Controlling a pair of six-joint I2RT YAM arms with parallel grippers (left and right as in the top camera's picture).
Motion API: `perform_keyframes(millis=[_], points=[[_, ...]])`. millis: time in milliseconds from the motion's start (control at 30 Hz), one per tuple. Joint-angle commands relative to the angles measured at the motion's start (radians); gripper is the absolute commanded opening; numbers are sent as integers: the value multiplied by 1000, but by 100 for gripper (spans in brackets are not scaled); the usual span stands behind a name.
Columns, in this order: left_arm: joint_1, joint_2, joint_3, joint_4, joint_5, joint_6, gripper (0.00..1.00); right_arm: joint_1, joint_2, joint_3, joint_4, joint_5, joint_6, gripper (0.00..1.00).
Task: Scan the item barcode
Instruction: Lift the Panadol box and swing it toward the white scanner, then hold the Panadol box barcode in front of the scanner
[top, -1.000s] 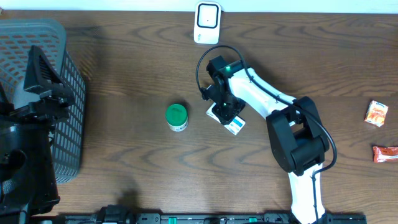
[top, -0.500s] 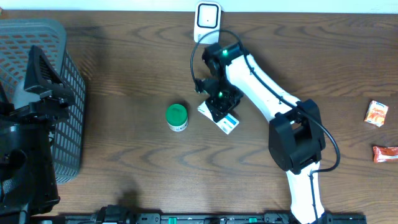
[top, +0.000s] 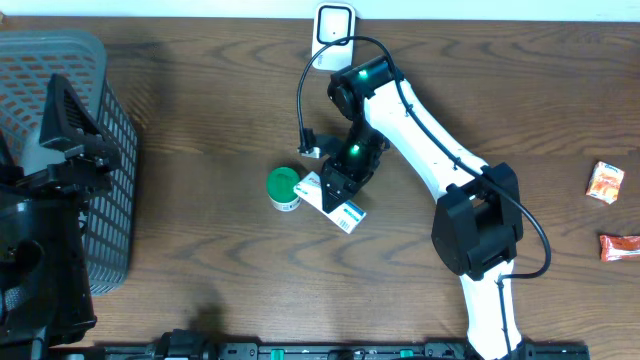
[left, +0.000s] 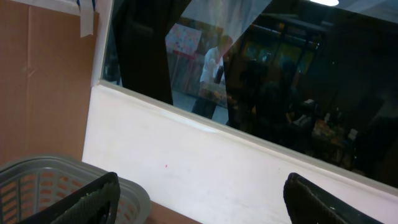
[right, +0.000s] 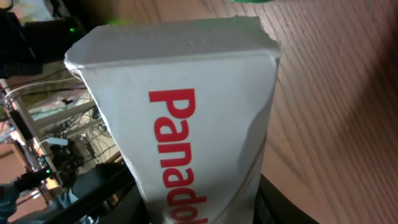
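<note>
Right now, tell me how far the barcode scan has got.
Done: the right gripper grips the Panadol box. In hand: the box is held beside the green-lidded jar, well short of the white scanner. Left: bringing its barcode to the scanner. The left gripper sits open by the basket.

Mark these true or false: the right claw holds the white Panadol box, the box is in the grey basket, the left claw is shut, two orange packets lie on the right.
1. The right claw holds the white cardboard Panadol box. True.
2. The box is in the grey plastic basket. False: it is in the claw, beside the green-lidded round jar.
3. The left claw is shut. False: it is open and holds nothing.
4. Two small orange packets lie on the right of the dark wooden table. True.
</note>
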Motion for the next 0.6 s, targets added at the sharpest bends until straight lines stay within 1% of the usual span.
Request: perform_keyframes(millis=[0, 67, 133, 200, 233, 333, 433, 567], points=[[4, -1, -3, 1, 13, 10, 84, 2, -5, 18, 14, 5, -37, 33], [4, -1, -3, 0, 13, 9, 84, 2, -5, 18, 53, 103, 11, 32], [4, -1, -3, -3, 13, 9, 85, 2, -5, 18, 119, 230, 89, 30], [4, 1, -3, -5, 13, 9, 84, 2, -5, 18, 173, 310, 117, 32], [4, 2, -3, -6, 13, 9, 84, 2, -5, 18, 194, 333, 116, 35], [4, 3, -3, -9, 13, 9, 84, 0, -5, 18, 265, 377, 116, 38], [4, 6, -3, -10, 13, 9, 85, -10, -5, 18, 353, 419, 123, 38], [4, 18, -6, -10, 13, 9, 84, -33, -5, 18, 491, 439, 157, 32]])
